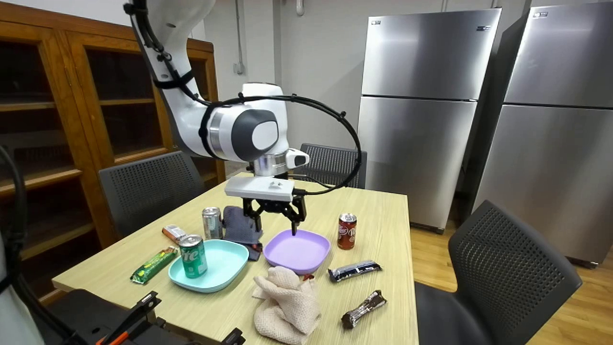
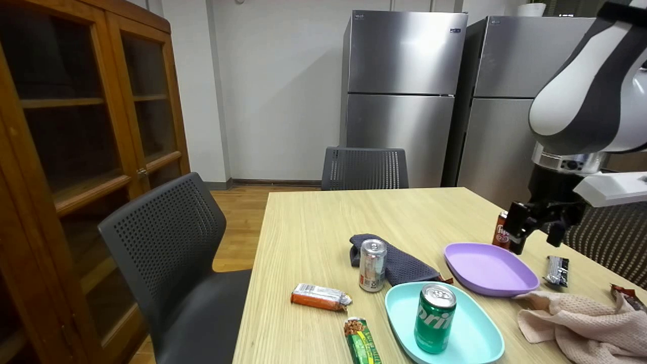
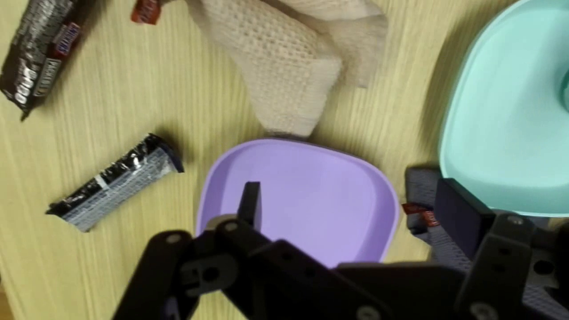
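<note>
The purple plate (image 1: 299, 251) lies on the table (image 1: 383, 211), below the gripper (image 1: 276, 227). The jaws stand wide apart and grip nothing. The wrist view resolves printed lettering on the brown wrapper (image 3: 40, 53) and shows a corner of the beige cloth (image 3: 284, 80) at the plate's rim. Only the exterior views show the silver can (image 2: 373, 265), the red can (image 1: 346, 231) and the whole green can (image 2: 435, 318), which stands on the turquoise plate (image 2: 475, 323).
</note>
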Tool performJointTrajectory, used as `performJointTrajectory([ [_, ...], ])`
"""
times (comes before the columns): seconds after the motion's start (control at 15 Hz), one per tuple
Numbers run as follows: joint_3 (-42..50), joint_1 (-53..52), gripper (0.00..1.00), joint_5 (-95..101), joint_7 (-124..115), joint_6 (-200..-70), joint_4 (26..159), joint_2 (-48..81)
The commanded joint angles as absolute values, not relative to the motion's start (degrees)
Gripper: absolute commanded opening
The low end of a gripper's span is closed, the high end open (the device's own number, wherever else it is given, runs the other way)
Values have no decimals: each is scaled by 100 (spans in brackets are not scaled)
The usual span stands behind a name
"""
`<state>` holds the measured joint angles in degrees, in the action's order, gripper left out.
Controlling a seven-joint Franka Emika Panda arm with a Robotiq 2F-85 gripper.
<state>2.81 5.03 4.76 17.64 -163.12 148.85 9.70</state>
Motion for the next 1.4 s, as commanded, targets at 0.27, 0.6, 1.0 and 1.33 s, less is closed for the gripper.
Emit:
performJointTrajectory([
  [0.27,499,1301,100,-39,2274,-16172,14593,1108],
  [0.6,698,1761,100,-53,2474,-16323,14241,1608],
  [1.0,-33,2840,100,-1168,3284,-16249,13576,2380],
  [1.33,-218,3319,100,-1185,3241,-16241,12928,3093],
])
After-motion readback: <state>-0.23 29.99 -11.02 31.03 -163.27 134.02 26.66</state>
